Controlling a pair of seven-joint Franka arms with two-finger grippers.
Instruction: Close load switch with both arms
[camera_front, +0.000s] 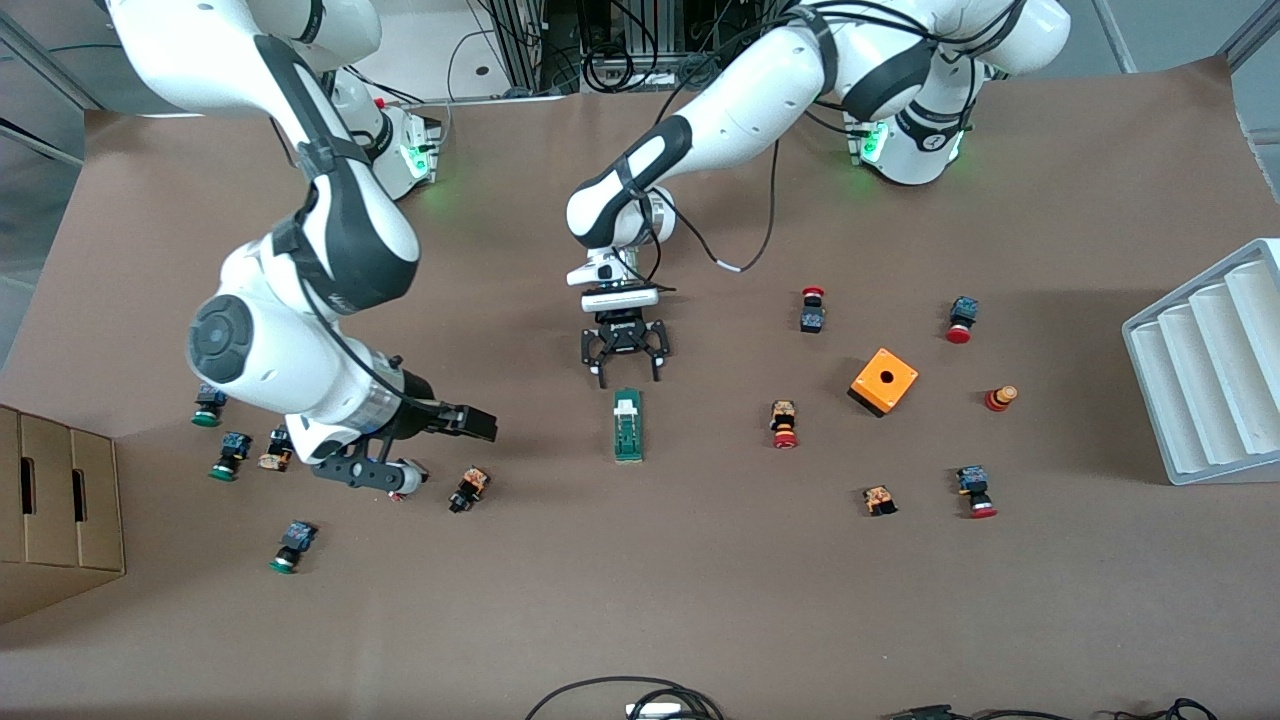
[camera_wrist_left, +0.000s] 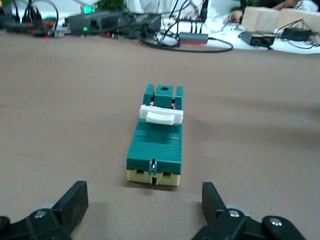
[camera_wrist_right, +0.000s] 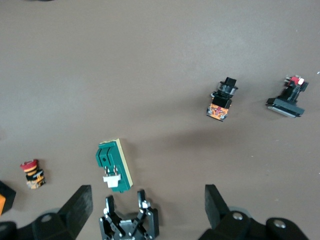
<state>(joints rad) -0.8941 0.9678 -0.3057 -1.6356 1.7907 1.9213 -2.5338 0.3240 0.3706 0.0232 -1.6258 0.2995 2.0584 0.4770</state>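
1. My two arms are the biggest things here. My left arm reaches from its base to the middle of the table; my right arm hangs over the right arm's end of the table.
2. The white ribbed rack sits at the left arm's end, and a cardboard box at the right arm's end, both well apart from the work, so I judge them mere bystanders.
3. The orange square box with its hole lies between the load switch and the rack, not part of this job.
4. My left gripper hovers low, just beside the white-tab end of the switch, fingers spread wide. In the left wrist view the fingertips stand on either side of the switch's length, lined up with it, which I take as readiness to pin or press it.
5. My right gripper is over the scattered push buttons, its fingers spread wide and holding nothing. It looks down on the switch from some way off, and I judge it must come across to share the closing.
6. The load switch lies flat mid-table, its white tab toward the robots' bases, touched by neither gripper.
7. Small push buttons lie about, like the red-capped one nearby.
8. Writing: none that I can read on anything.
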